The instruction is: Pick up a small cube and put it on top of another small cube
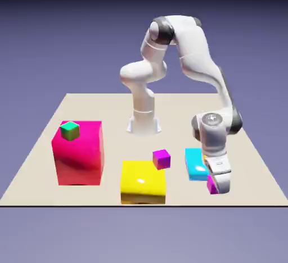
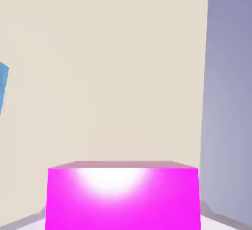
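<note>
Two magenta cubes, one gripped.

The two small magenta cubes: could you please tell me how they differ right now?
The held cube sits between the shut jaws of the gripper near the table's front edge; the free cube is untouched. The held one lies at the cyan block; the free one rests at the back corner of the yellow block. Both are glossy, magenta and alike in size.
</note>
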Action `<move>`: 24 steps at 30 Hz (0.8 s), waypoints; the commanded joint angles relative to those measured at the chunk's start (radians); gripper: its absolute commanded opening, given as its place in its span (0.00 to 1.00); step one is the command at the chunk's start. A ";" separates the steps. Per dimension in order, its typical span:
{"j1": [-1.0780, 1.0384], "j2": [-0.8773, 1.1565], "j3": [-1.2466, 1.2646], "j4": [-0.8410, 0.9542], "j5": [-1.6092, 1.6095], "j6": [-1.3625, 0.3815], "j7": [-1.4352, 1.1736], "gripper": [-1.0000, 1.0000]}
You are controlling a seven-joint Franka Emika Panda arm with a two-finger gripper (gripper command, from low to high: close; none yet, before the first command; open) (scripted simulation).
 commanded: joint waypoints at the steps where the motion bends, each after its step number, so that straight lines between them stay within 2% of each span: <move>1: 0.017 -0.028 -0.029 -0.011 -0.008 -0.022 -0.027 0.00; 18: 0.035 -0.640 -0.405 -0.295 -0.531 -0.430 -0.764 0.00; 24: 0.037 -0.488 -0.393 -0.369 -0.396 -0.239 -0.869 0.00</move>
